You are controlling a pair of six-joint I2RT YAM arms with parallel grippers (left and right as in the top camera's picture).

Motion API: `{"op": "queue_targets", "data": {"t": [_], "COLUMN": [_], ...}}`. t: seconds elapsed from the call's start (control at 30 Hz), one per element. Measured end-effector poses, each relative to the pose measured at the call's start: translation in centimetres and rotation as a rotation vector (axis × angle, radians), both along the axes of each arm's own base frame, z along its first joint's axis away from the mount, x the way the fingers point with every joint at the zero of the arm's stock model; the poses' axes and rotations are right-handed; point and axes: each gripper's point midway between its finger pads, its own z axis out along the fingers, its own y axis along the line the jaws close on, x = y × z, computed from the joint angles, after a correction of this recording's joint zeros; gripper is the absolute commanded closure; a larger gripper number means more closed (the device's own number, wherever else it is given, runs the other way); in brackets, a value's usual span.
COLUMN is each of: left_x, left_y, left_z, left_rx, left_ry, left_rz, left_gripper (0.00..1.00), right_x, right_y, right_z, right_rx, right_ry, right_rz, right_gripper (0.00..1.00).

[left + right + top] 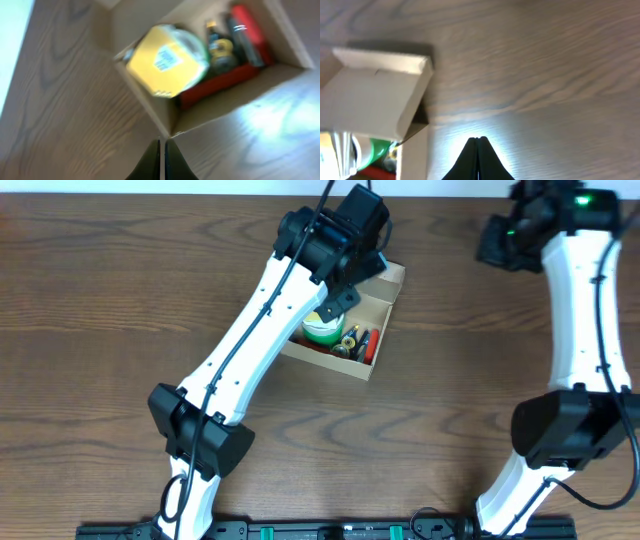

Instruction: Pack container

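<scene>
Left gripper (162, 150) up close: fingers pressed together, nothing between them, the tips poised high above the near corner of the box (159, 107).

Just past that corner the box is open and loaded. A yellow pad, probably of notes (167, 59) though the view is smeared, sits on a roll of green tape against the near wall. Beside it are a small dark bottle (220, 50) and a red tube (248, 34), snug along the far side.

From overhead, the box sits mid-table, towards the far edge and partly under the left wrist. Its flap (372, 102) is swung back, away from the opening.

Farther out, the right gripper (477, 145) is also pinched together and holds nothing. It hangs above bare table (545, 75), with the flap off to one side of its view and well apart from it.

My read: the filling looks finished and this is the lid step, not yet done. Next, a closed fingertip needs to get behind the free edge of the flap and sweep it over the contents. The other arm should steady the box so it doesn't skid. The tape and pad stand tall and may prop the lid up.
</scene>
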Motion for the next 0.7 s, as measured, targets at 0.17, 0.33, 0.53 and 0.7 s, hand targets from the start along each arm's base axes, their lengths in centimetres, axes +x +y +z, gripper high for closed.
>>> {"op": "queue_targets", "data": {"t": [0.17,0.33,0.53,0.7], "left_x": [2.2,4.8,6.1,6.6], "left_y": [5.8,13.8,20.0,22.0], "left_z": [0.0,-0.1,-0.4,-0.3], "left_rx": [0.015,-0.058,-0.218,-0.289], "left_ry": [-0.015,-0.012,0.034,0.033], "left_rz": [0.278,0.601,0.836,0.929], "left_gripper": [0.94,0.94,0.94,0.94], "right_x": [-0.4,-2.2,-3.3,-1.6], "right_y": [3.6,5.7,6.0,6.8], "right_z": [-3.9,-8.7,-11.2,-11.8], "right_rx": [-0.001,-0.006,-0.007,0.03], "right_ry": [0.053,0.145,0.193,0.115], "right_rz": [0.08,0.128,0.138,0.149], "right_gripper": [0.99,0.99,0.99,0.99]}}
